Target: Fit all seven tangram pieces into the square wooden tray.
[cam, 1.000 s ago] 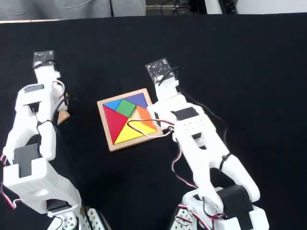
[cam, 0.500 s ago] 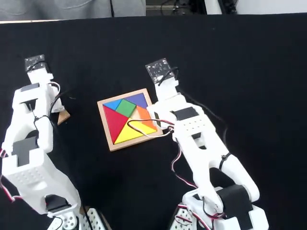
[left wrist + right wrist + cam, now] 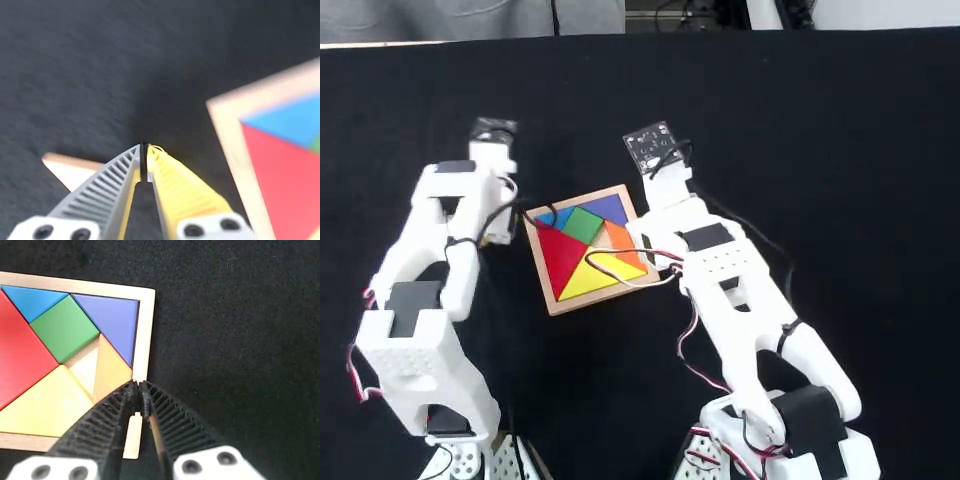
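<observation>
My left end effector, closed on nothing, has swung over beside the tray, leaving the pale triangle loose, so one gap remains.

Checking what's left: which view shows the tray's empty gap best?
Right wrist view: the gap lies plain between green, orange and yellow pieces. The high view shows it tiny; the left wrist view catches the tray's corner.
</observation>
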Tool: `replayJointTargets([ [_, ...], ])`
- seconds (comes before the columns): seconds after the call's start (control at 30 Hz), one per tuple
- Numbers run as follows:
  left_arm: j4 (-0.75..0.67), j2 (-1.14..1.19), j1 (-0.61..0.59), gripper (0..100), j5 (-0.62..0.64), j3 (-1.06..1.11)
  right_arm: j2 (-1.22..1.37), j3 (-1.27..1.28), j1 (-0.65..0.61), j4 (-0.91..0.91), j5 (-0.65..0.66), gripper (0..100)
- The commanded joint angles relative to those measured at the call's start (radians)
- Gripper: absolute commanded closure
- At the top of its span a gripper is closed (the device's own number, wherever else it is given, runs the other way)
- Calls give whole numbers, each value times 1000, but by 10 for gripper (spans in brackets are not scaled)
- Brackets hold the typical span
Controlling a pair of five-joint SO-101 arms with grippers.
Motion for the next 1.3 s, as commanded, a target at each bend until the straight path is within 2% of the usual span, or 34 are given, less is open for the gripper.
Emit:
replayJointTargets([
  [0.0, 147, -18, -2, 968, -61, -33, -42, -2, 15, -14, 51, 985],
  [0.23, 353, -75, -116, 971, -226, -33, -42, -2, 14, -11, 69, 986],
  [0.5, 376, -591, -234, 965, -239, 62, -50, -27, 2, -8, 64, 986],
  [0.67, 186, -735, -363, 943, -233, 245, -41, -197, -103, 166, 63, 984],
  [0.77, 46, -730, -493, 945, -140, 367, -30, -328, -215, 256, 44, 984],
  [0.83, -21, -738, -618, 946, -60, 435, 12, -420, -288, 288, -23, 984],
  [0.97, -137, -767, -837, 945, -40, 596, 197, -595, -411, 301, -144, 983],
  [1.1, -288, -802, -987, 945, -29, 817, 440, -823, -483, 301, -245, 983],
  [1.27, -433, -864, -1119, 942, 38, 998, 756, -1193, -554, 331, -252, 983],
])
